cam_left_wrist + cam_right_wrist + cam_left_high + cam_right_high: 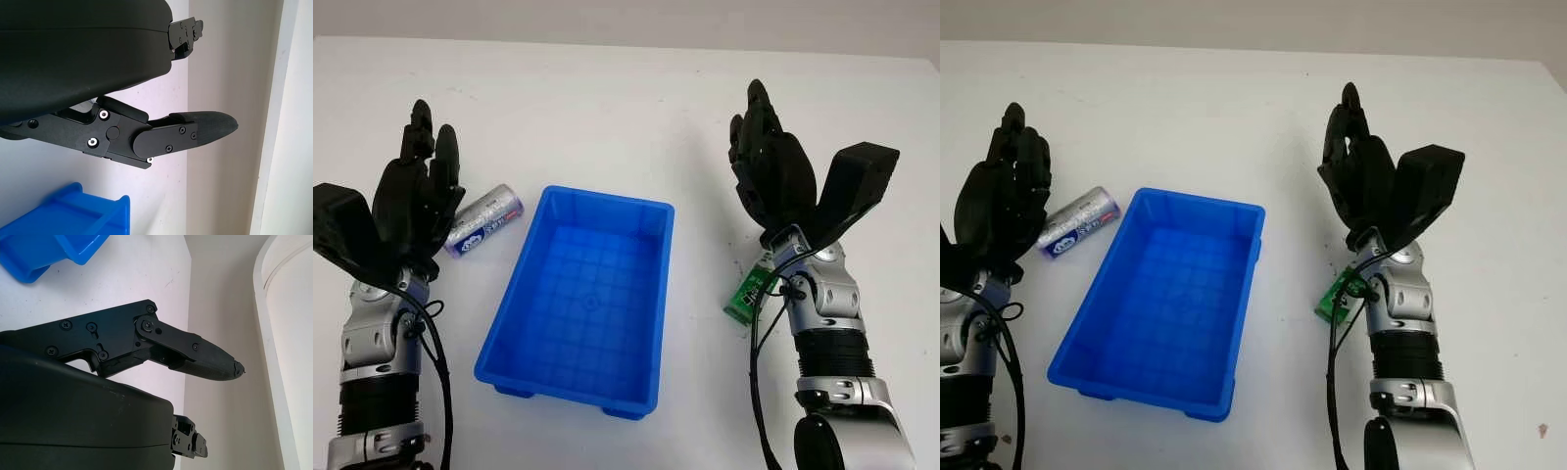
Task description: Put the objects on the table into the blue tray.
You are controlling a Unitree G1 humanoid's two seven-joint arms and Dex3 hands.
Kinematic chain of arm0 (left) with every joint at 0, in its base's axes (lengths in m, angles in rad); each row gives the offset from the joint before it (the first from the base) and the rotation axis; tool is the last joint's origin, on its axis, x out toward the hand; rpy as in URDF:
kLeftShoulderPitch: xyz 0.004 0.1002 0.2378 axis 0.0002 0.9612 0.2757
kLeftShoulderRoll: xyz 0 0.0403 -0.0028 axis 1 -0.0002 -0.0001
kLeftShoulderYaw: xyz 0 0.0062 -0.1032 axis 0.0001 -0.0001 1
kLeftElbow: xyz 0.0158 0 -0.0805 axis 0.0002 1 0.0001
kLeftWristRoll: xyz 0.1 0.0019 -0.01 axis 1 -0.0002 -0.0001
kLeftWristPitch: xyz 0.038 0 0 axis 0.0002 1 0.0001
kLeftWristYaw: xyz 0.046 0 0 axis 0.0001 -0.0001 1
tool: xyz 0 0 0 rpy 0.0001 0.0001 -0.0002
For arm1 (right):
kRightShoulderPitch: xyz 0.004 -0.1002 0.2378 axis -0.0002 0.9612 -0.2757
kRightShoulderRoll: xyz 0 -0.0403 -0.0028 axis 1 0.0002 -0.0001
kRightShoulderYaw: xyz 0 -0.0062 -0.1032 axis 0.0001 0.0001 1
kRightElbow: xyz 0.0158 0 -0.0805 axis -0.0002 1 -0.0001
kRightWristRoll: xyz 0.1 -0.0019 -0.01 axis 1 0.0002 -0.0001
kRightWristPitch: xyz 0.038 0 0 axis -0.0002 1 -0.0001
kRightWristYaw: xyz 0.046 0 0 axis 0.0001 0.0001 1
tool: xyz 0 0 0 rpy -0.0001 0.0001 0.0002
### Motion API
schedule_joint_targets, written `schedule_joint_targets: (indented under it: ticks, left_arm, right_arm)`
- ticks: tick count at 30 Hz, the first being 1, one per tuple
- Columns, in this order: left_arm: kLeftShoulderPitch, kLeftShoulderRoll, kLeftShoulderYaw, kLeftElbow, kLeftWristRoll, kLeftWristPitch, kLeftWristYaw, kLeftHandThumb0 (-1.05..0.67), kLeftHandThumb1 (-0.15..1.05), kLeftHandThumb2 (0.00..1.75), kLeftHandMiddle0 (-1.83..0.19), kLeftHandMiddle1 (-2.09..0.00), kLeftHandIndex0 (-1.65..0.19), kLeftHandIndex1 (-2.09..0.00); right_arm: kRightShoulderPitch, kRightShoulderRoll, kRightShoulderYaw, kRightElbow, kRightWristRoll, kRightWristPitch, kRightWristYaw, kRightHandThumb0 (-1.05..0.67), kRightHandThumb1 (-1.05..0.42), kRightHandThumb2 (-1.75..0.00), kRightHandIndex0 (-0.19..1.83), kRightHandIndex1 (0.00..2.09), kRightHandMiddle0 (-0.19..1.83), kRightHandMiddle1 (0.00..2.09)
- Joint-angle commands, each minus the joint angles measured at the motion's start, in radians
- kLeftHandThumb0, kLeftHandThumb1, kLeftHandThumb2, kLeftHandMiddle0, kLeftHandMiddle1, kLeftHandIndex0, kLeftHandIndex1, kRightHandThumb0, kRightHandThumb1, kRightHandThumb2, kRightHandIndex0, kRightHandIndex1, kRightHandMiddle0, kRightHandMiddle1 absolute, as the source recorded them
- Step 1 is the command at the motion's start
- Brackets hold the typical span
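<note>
The blue tray (533, 308) stands in the middle of the white table and has nothing in it. A silver can with a blue label (484, 219) lies on its side just left of the tray's far left corner. A small green packet (748, 291) lies on the table right of the tray, partly hidden behind my right wrist. My left hand (416, 186) is open, held above the table beside the can. My right hand (773, 176) is open, raised above the table just beyond the green packet. A corner of the tray (73, 215) appears in the left wrist view.
The white table (607, 108) stretches far behind the tray. Its far edge meets a pale wall (626, 20). The tray's corner (54, 252) appears in the right wrist view too.
</note>
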Motion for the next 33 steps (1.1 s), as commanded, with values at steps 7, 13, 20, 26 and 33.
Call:
schedule_joint_targets:
  ticks: [7,13,20,26,33]
  left_arm:
    - [-0.016,0.004,-0.007,0.013,0.009,-0.006,-0.001,-0.75,1.05,0.55,0.18,-0.05,0.18,-0.06]
    - [-0.036,-0.001,-0.015,0.036,0.016,-0.025,-0.004,-0.74,1.05,0.56,0.17,-0.06,0.18,-0.06]
    - [-0.038,-0.004,-0.019,0.033,0.010,-0.025,-0.006,-0.75,1.05,0.54,0.19,-0.05,0.19,-0.05]
    - [-0.037,0.003,-0.024,0.031,0.014,-0.034,-0.012,-0.74,1.05,0.57,0.19,-0.05,0.19,-0.05]
    - [-0.043,0.009,-0.028,0.024,0.017,-0.014,-0.008,-0.74,1.05,0.56,0.18,-0.06,0.17,-0.06]
  right_arm:
    - [-0.022,-0.012,-0.007,0.024,0.006,-0.007,0.015,-0.73,-1.05,-0.74,-0.19,0.00,-0.19,0.00]
    - [-0.048,-0.120,-0.023,-0.001,0.019,-0.009,0.133,-0.70,-1.05,-0.65,-0.19,0.00,-0.19,0.00]
    - [-0.083,-0.352,0.006,-0.090,-0.025,0.010,0.333,-0.55,-1.00,-0.15,0.11,0.16,0.09,0.24]
    - [-0.051,-0.548,0.078,-0.236,-0.146,-0.026,0.483,-0.33,-0.77,-0.05,0.38,0.21,0.26,0.37]
    - [-0.006,-0.742,0.145,-0.265,-0.312,-0.324,0.644,-0.29,-0.71,-0.05,0.53,0.14,0.54,0.10]
